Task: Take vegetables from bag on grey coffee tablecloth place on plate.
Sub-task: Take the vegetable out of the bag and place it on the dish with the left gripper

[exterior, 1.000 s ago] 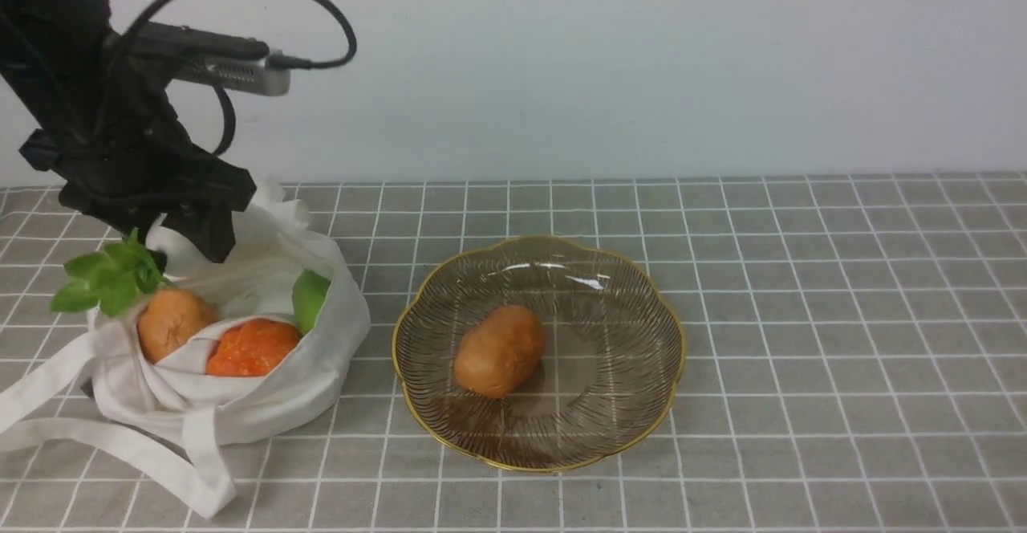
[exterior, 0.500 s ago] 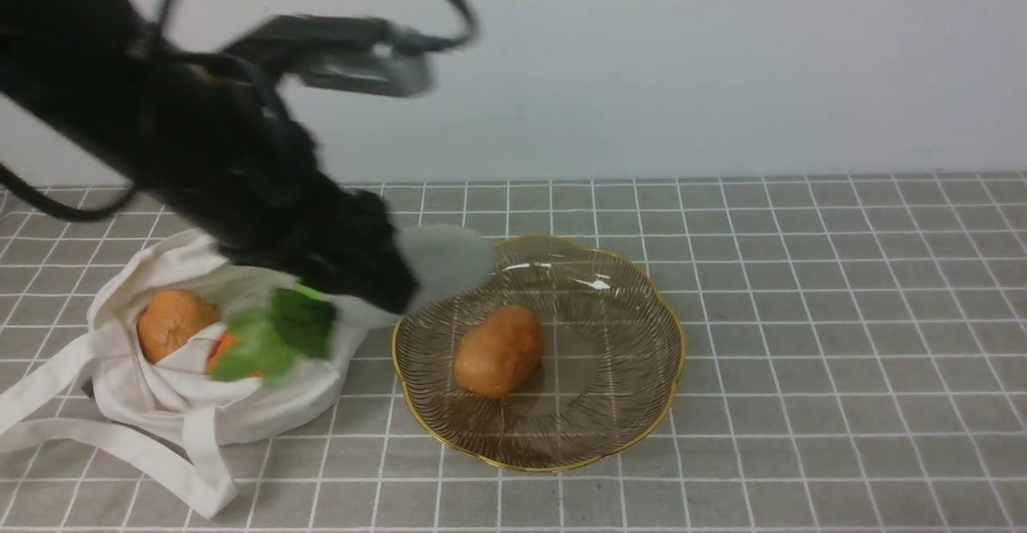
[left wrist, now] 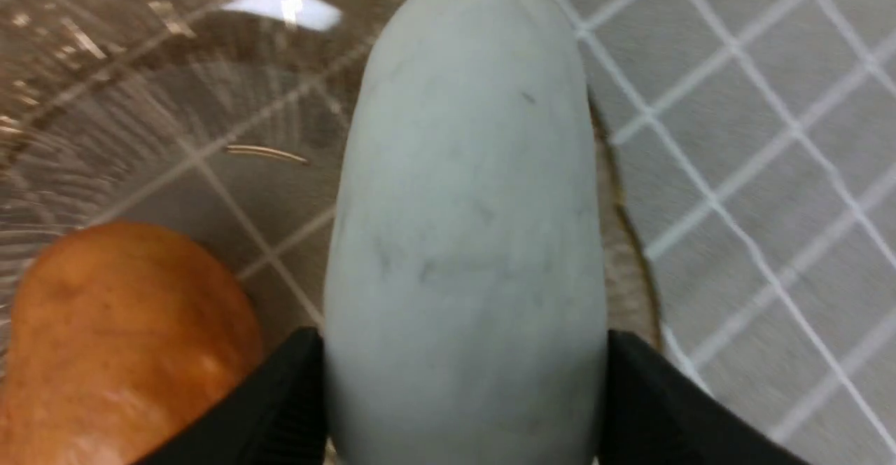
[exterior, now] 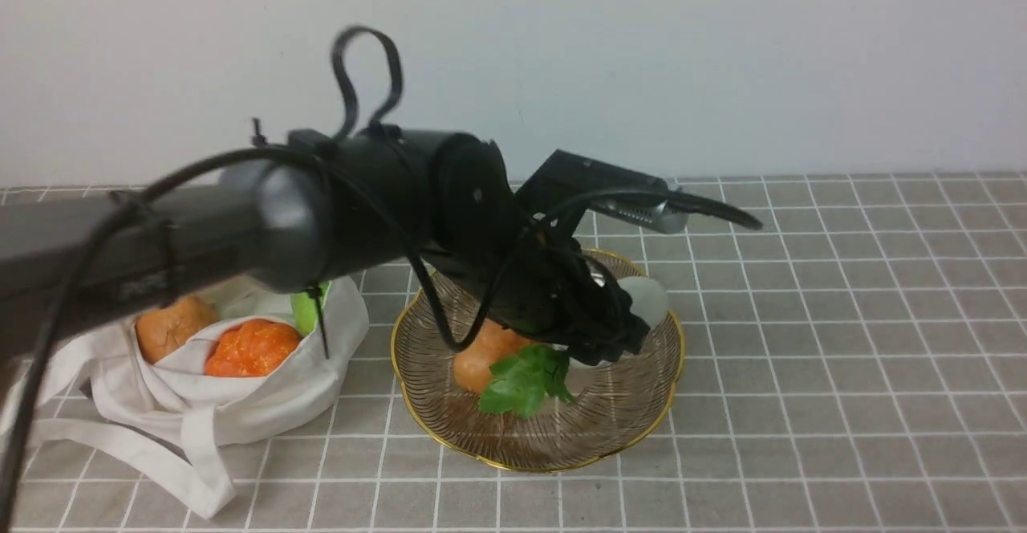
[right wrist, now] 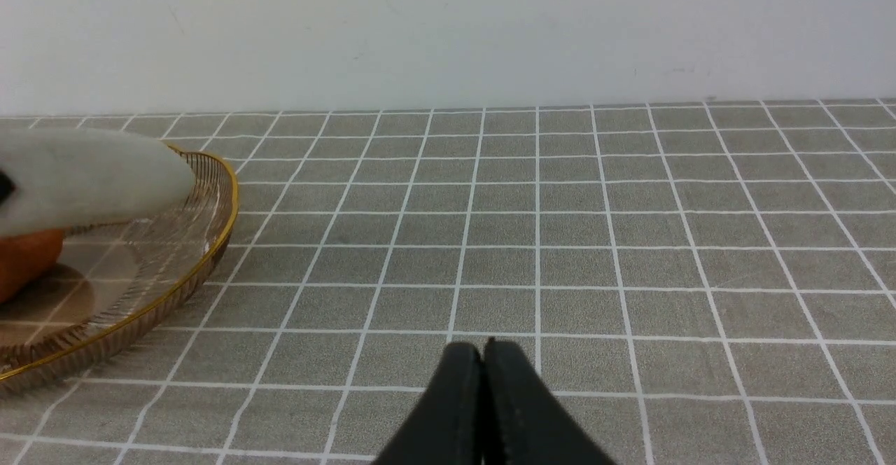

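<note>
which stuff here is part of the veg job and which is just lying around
Part of the job:
- white radish, in the left hand
- brown potato on the plate
- brown potato, orange vegetable and green vegetable in the bag
- grey tablecloth

Just lying around:
- nothing that I can see

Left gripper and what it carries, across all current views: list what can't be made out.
- Radish: its leaf end is cut off by the left wrist view's lower edge; the gripper hides its middle in the front view.
- Potato-like lump on the plate: partly behind leaves and gripper in the front view.
- Light-green vegetable: mostly inside the bag, front view.
- Left arm: blurred toward the front view's left edge.
</note>
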Robot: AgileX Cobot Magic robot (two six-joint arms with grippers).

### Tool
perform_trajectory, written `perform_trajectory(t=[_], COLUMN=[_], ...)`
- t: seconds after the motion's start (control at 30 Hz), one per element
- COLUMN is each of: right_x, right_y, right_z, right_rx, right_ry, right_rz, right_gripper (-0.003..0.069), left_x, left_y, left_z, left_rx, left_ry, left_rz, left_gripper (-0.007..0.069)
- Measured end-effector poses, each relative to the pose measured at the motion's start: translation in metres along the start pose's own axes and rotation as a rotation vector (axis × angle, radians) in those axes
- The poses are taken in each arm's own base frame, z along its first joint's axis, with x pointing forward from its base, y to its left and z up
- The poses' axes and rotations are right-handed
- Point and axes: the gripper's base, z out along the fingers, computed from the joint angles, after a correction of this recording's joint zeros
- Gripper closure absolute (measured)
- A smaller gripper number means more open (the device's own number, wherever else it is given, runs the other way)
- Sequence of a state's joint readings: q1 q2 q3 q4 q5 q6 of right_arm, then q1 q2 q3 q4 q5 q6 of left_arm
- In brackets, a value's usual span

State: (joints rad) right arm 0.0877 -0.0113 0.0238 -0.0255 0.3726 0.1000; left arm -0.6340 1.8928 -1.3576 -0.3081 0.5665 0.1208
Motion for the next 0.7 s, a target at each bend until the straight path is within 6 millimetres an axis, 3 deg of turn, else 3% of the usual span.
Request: perform_trajectory(t=[0.13, 0.33, 0.47, 0.6, 0.67, 0.7], right_x=[0.0, 0.0, 0.0, 0.0, 0.0, 0.0], right_y=[0.0, 0.0, 0.0, 0.0, 0.0, 0.0], right_z=[0.0, 0.0, 0.0, 0.0, 0.0, 0.0], right_rx=[0.0, 0.0, 0.0, 0.0, 0.0, 0.0], right_ry=[0.0, 0.0, 0.0, 0.0, 0.0, 0.0], right_rz=[0.0, 0.0, 0.0, 0.0, 0.0, 0.0], right_gripper=[0.0673, 0.0673, 0.0673, 0.0673, 0.0673, 0.0673], left_x=[0.001, 0.002, -0.001, -0.013, -0.022, -0.026], left_y=[0.007, 0.009, 0.008, 0.003, 0.001, 0.0], left_z=[0.009, 0.01, 0.003, -0.033, -0.067, -0.092], left_rx=[-0.026, -0.033, -0.045, -0.084, -0.132, -0.167], left_ry=[0.001, 0.012, 0.055, 0.122, 0.115, 0.079], left_rz=[-0.04, -0.041, -0.004, 0.054, 0.075, 0.086], left_gripper=[0.0167, -0.0026, -0.0058, 0.0002, 0.0113, 0.0204])
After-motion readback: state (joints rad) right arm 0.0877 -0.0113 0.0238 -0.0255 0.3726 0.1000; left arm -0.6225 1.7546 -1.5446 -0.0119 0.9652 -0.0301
